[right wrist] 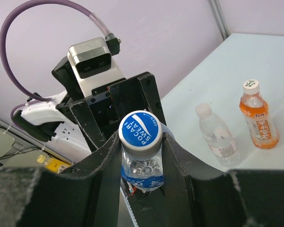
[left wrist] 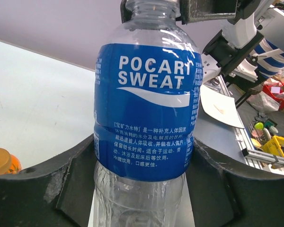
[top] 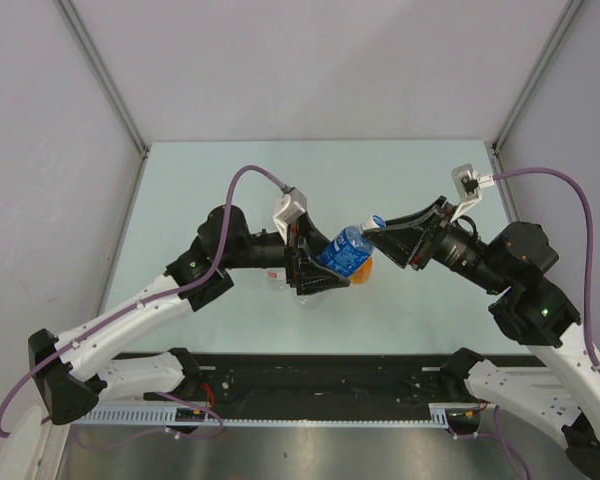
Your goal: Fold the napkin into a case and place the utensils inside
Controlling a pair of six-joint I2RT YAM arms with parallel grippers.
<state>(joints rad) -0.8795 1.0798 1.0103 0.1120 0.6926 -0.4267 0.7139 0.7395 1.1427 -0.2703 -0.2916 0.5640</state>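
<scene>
No napkin or utensils show in any view. A clear bottle with a blue Pocari Sweat label point(top: 342, 250) hangs tilted above the table's middle, held between both arms. My left gripper point(top: 315, 268) has its two fingers pressed against the sides of the bottle's lower body point(left wrist: 146, 109). My right gripper point(top: 377, 226) is shut on the blue cap point(right wrist: 140, 130) and neck of the same bottle, coming from the right.
An orange-drink bottle point(right wrist: 259, 120) and a small clear bottle point(right wrist: 217, 135) stand upright on the pale table point(top: 230, 180), under and just beside the held bottle. Grey walls close in the left, back and right sides.
</scene>
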